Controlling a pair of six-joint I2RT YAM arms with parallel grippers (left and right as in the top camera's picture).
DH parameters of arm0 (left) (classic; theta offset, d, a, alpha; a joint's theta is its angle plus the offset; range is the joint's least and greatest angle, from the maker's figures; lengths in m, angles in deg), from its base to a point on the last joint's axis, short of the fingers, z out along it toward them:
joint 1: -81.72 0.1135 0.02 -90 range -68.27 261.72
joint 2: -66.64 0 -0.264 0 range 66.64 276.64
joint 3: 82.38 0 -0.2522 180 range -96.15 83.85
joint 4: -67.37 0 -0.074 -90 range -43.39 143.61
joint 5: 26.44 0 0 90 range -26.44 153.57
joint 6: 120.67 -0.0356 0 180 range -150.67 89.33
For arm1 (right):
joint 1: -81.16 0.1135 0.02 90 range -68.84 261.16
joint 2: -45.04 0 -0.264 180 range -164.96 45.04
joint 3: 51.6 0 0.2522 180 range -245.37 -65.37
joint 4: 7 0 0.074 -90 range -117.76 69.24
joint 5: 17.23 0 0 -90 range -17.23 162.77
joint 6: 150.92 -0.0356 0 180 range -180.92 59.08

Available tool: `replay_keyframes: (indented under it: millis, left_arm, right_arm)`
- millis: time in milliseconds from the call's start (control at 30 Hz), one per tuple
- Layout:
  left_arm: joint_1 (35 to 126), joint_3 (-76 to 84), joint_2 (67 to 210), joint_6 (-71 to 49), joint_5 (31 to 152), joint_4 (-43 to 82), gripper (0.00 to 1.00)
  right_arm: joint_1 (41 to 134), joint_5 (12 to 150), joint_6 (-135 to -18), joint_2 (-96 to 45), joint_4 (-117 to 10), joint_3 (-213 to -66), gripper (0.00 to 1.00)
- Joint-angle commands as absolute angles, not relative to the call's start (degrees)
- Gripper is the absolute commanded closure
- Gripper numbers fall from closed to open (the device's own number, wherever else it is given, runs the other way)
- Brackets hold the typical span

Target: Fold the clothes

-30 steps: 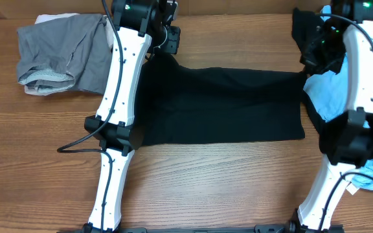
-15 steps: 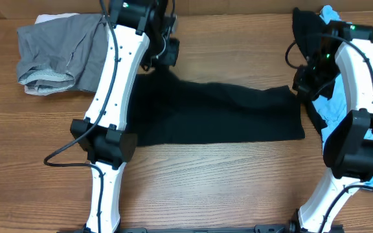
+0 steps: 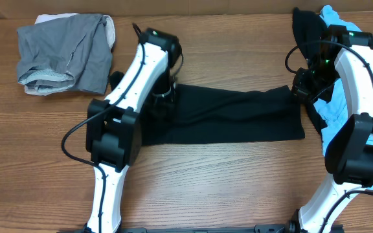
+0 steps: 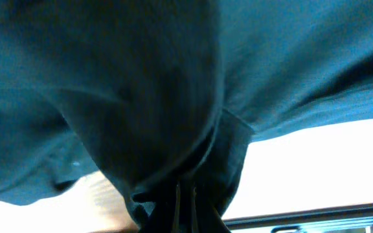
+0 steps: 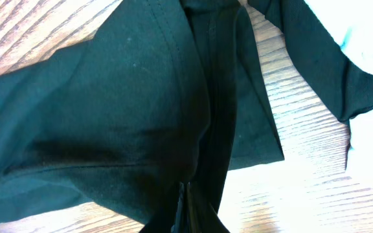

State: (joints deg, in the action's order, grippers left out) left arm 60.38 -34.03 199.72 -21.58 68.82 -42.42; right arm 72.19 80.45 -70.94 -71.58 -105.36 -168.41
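Note:
The clothes here are chiefly a black T-shirt [image 3: 238,120], lying as a wide band across the middle of the table. My left gripper [image 3: 164,94] is shut on its far left edge. My right gripper [image 3: 300,89] is shut on its far right edge. In the left wrist view the black cloth [image 4: 141,97] fills most of the frame and bunches into the closed left gripper [image 4: 185,207]. In the right wrist view a fold of the black T-shirt [image 5: 109,116] runs down into the closed right gripper [image 5: 188,207].
A crumpled grey garment [image 3: 63,55] lies at the far left. A black garment [image 3: 306,29] and a light-blue one [image 3: 332,113] are piled at the right, under the right arm. Bare wooden table [image 3: 225,188] shows in front of the shirt.
Both grippers have drawn the shirt's far edge toward the front. The left arm has swung from the far edge to over the shirt, and the black band is narrower.

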Motion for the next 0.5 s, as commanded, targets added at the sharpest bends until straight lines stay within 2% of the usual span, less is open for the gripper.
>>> replay_keyframes:
  millis: [0, 33, 67, 100, 133, 200, 233, 300, 467]
  left_arm:
    - [59.2, -29.2, 197.9, -20.8, 66.7, -41.6, 0.95]
    - [59.2, -28.2, 197.9, -20.8, 66.1, -41.1, 0.83]
    - [59.2, -27.5, 197.9, -20.8, 65.6, -40.7, 0.62]
    - [59.2, -27.1, 197.9, -20.7, 64.9, -40.4, 0.43]
    - [59.3, -27.1, 197.9, -20.7, 64.1, -40.1, 0.29]
    - [59.6, -27.3, 197.9, -20.8, 62.6, -39.3, 0.15]
    - [59.8, -27.7, 197.9, -20.7, 62.0, -39.2, 0.13]
    - [60.5, -29.3, 197.9, -20.8, 61.5, -39.4, 0.11]
    - [62.4, -38.2, 197.9, -20.8, 61.4, -42.7, 0.05]
  right_arm:
    - [72.0, 80.4, -70.5, -69.3, -105.0, -168.2, 0.96]
    - [72.0, 80.4, -70.5, -69.3, -105.1, -168.2, 0.96]
    - [71.8, 80.4, -70.5, -69.3, -105.2, -168.2, 0.92]
    - [71.8, 80.4, -70.5, -69.3, -105.3, -168.2, 0.84]
    - [71.7, 80.4, -70.3, -69.3, -105.5, -168.2, 0.76]
    - [71.7, 80.4, -69.2, -69.3, -105.9, -168.2, 0.47]
    - [71.7, 80.4, -68.4, -69.3, -105.9, -168.2, 0.36]
    - [71.7, 80.1, -67.9, -69.3, -105.6, -167.9, 0.26]
    - [71.6, 79.9, -67.9, -69.3, -102.6, -165.6, 0.22]
